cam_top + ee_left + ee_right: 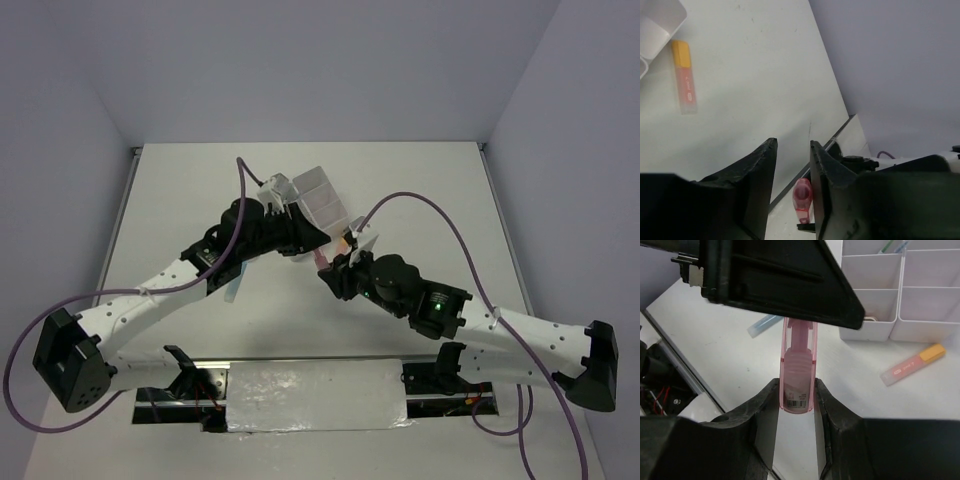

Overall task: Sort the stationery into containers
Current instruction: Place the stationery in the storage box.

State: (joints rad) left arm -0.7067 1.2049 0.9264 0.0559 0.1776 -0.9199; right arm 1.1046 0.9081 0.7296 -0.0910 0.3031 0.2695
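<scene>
Right wrist view showed the right gripper clamped on a clear pink piece, one finger pressing each long side and the barcoded end sitting between the fingertips. The piece pointed away from the wrist, above the table, with its far end tucked under the black body of the left arm. It was near the organiser but outside it, off the near corner. A pink highlighter with an orange cap lay flat on the table just in front of the organiser's near wall. A pale blue piece lay beyond the left arm, partly hidden by it. Thin pens stood in a far compartment.

Left wrist view showed the left gripper partly open, with a clear gap between its fingers and nothing in it, the pink piece and the table edge showing low behind. The organiser's corner and the highlighter sat at the upper left of that view, well apart from the fingers.

Top view placed both grippers close together beside the organiser, mid-table.
</scene>
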